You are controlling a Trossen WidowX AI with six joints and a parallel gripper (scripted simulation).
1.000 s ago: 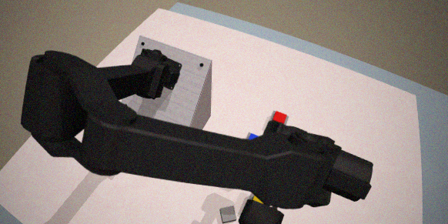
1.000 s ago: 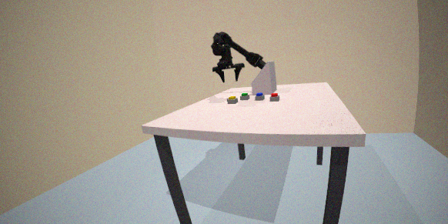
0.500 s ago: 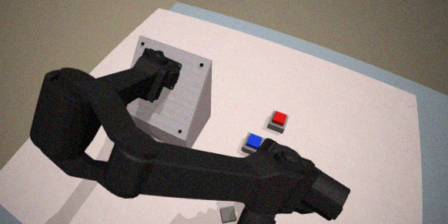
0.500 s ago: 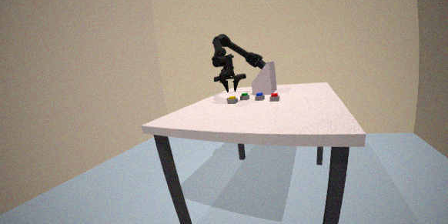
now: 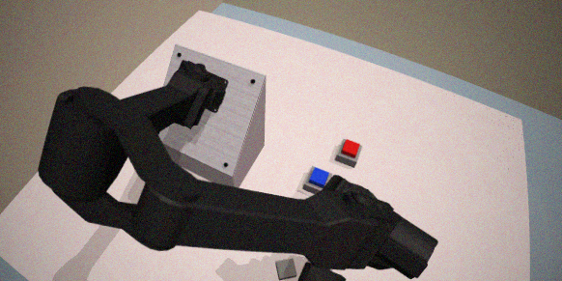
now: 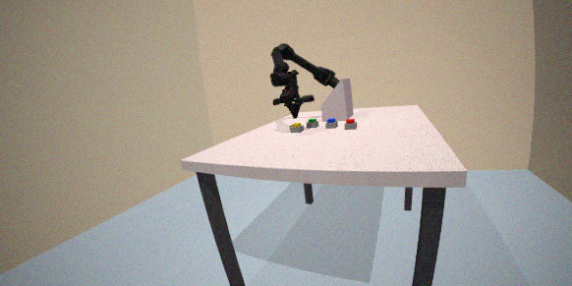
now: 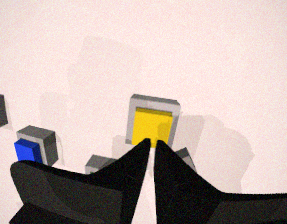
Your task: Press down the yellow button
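The yellow button (image 7: 152, 124) sits on its grey base in the wrist view, just beyond my fingertips. My gripper (image 7: 152, 144) is shut and empty, its tips pointing down at the near edge of the yellow cap. In the exterior view the gripper (image 6: 295, 112) hangs a little above the yellow button (image 6: 296, 125), at the left end of the button row. In the top view the arm hides the yellow button.
The green (image 6: 313, 121), blue (image 5: 319, 177) and red (image 5: 351, 148) buttons stand in a row. A small grey block (image 5: 286, 268) lies near the yellow button. A grey wedge-shaped base (image 5: 219, 119) stands at the back.
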